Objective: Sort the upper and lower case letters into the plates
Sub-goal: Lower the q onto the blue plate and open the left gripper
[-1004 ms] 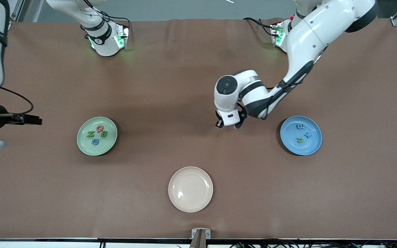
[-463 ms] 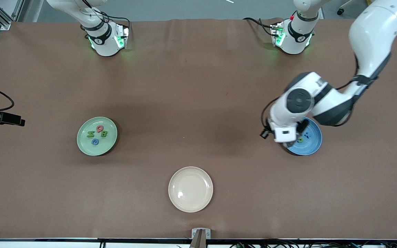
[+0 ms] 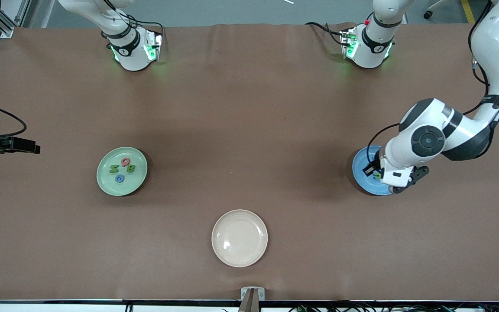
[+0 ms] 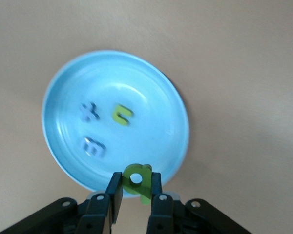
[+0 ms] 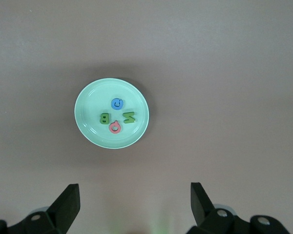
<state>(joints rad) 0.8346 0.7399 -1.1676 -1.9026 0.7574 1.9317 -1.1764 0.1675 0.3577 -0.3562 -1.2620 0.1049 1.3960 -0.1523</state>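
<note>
Bright even overhead light, soft shadows, slight wrist-view blur

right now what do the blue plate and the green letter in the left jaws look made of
Blue plate: probably glazed ceramic or glossy plastic; its smooth surface shows soft sheen, and which of the two is unclear. Green letter, clamped in the left gripper over the plate's rim: likely foam or matte plastic, being thick, flat-faced and dull.

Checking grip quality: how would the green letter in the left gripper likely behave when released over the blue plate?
The green letter looks chunky and stiff, probably light. Pinched in the left gripper over the blue plate rim, it might land near the edge.
</note>
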